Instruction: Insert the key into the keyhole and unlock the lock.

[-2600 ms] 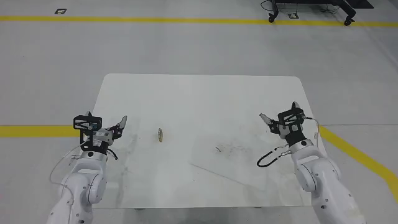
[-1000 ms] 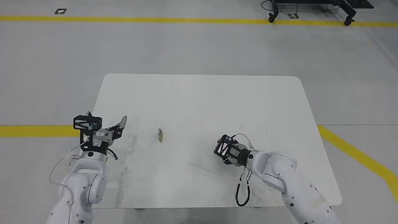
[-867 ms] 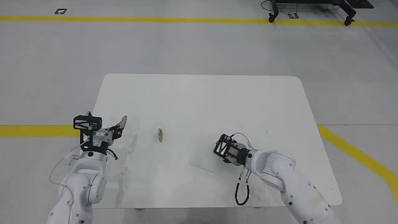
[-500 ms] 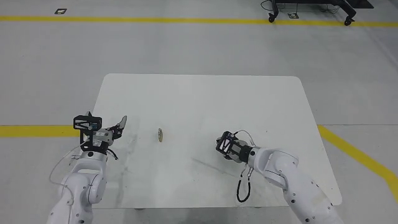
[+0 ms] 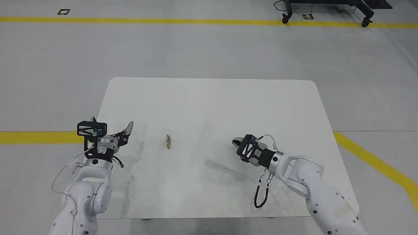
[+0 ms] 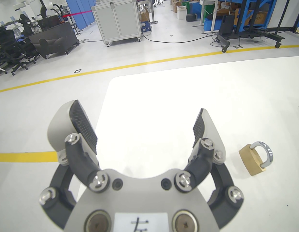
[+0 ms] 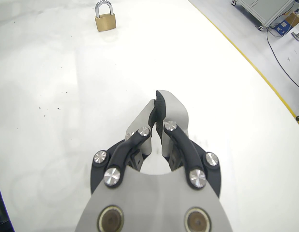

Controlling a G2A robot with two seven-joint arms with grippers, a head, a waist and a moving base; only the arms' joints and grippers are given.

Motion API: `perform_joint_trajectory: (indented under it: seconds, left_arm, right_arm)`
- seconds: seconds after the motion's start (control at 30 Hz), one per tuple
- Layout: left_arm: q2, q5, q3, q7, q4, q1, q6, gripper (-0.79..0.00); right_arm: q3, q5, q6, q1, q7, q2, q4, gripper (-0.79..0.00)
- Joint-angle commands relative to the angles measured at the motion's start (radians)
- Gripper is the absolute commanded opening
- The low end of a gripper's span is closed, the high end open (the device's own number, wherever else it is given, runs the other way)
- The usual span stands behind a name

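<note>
A brass padlock [image 5: 168,141] with its shackle closed sits on the white table [image 5: 215,98], just off to one side of the left gripper [image 6: 138,112], whose jaws are spread wide with nothing between them. It lies well ahead of the right gripper [image 7: 158,98], whose jaws are pressed together low over the tabletop. Whether they pinch anything cannot be told.
</note>
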Motion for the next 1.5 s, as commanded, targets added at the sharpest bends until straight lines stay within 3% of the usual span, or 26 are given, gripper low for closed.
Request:
perform_joint_trajectory:
  seconds: [0.0, 0.1, 0.2, 0.4, 0.5, 0.77, 1.27, 1.47]
  left_arm:
    - [0.000, 0.000, 0.000, 0.000, 0.000, 0.000, 0.000, 0.000]
    - [0.000, 0.003, 0.001, 0.002, -0.004, -0.001, -0.002, 0.000]
    - [0.002, 0.108, 0.036, -0.014, -0.070, -0.003, -0.032, 0.000]
    - [0.002, 0.302, 0.161, -0.135, -0.187, -0.056, -0.114, 0.000]
    - [-0.001, 0.391, 0.237, -0.188, -0.200, -0.099, -0.157, 0.000]
    - [-0.026, 0.472, 0.428, -0.310, -0.115, -0.247, -0.206, 0.000]
    - [-0.067, 0.422, 0.580, -0.424, 0.019, -0.408, -0.251, 0.000]
    - [-0.091, 0.454, 0.651, -0.458, 0.132, -0.483, -0.214, 0.000]
  right_arm:
    - [-0.001, 0.005, 0.010, -0.001, -0.016, -0.001, 0.005, -0.785]
    - [-0.012, 0.029, -0.042, 0.026, -0.119, -0.002, 0.069, -0.785]
    - [-0.036, 0.019, -0.057, 0.072, -0.203, -0.006, 0.160, -0.785]
    - [-0.085, -0.035, -0.055, 0.116, -0.342, -0.012, 0.259, -0.785]
    - [-0.092, -0.055, -0.041, 0.122, -0.427, -0.012, 0.290, -0.785]
    - [-0.077, -0.091, -0.017, 0.114, -0.580, -0.005, 0.334, -0.785]
    - [-0.103, -0.086, -0.032, 0.163, -0.594, -0.008, 0.386, -0.785]
    - [-0.103, -0.083, -0.034, 0.174, -0.600, -0.007, 0.386, -0.785]
